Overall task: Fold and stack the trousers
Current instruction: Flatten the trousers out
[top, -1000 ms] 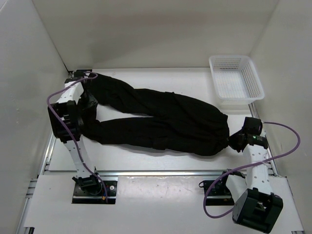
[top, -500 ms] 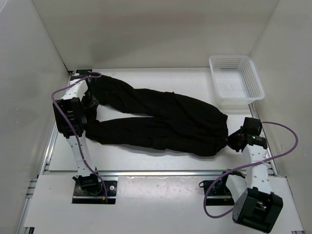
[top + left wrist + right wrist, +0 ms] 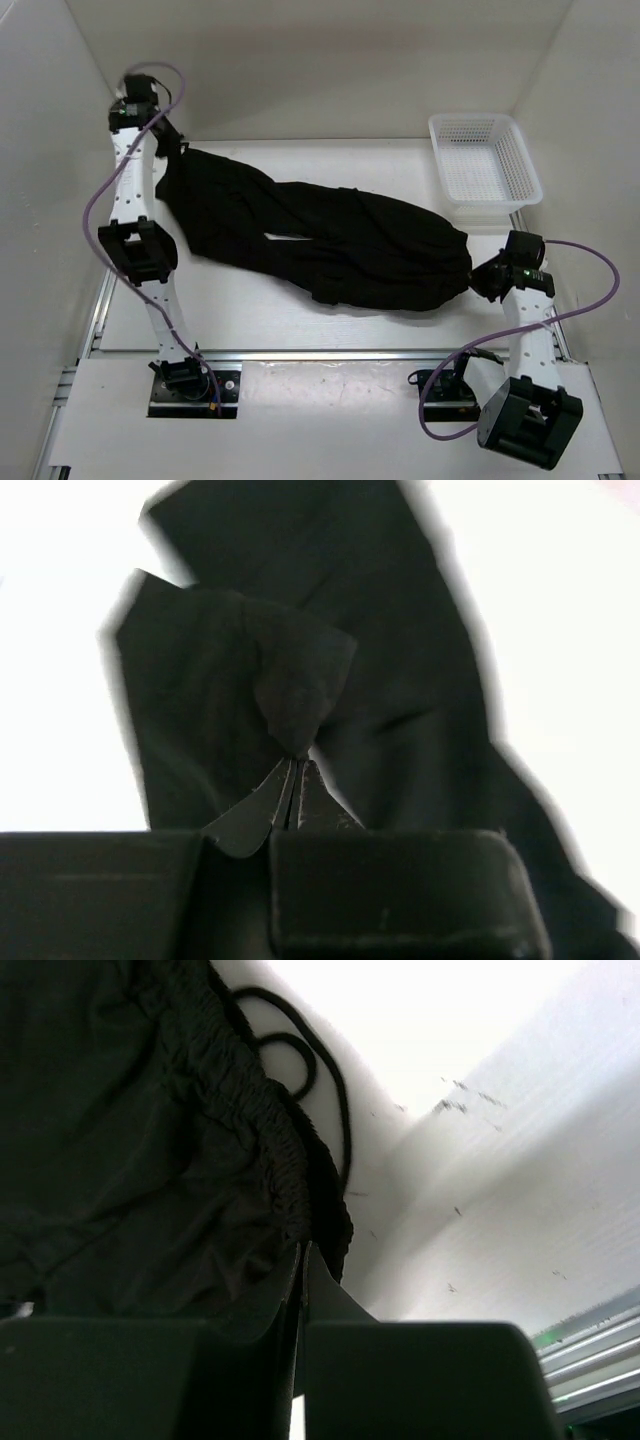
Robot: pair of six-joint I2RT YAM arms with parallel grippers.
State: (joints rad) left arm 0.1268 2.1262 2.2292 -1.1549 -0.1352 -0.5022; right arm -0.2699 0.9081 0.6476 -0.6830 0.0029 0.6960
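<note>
The black trousers [image 3: 340, 240] lie across the table, legs to the left and waist to the right. My left gripper [image 3: 172, 152] is raised at the back left corner, shut on a pinched fold of a leg end [image 3: 295, 695]. In the left wrist view its fingers [image 3: 250, 815] meet on that fabric, which hangs below. My right gripper [image 3: 482, 280] is low at the waist end, shut on the gathered elastic waistband [image 3: 270, 1140]. A black drawstring [image 3: 325, 1070] loops on the white table beside the waistband.
A white mesh basket [image 3: 485, 160] stands at the back right corner. White walls close in the table on the left, back and right. A metal rail [image 3: 330, 353] runs along the near edge.
My left gripper has shut on the leg end, and the arm has swung up and back to the far left corner. The leg ends have drawn together. The right arm has barely moved.
</note>
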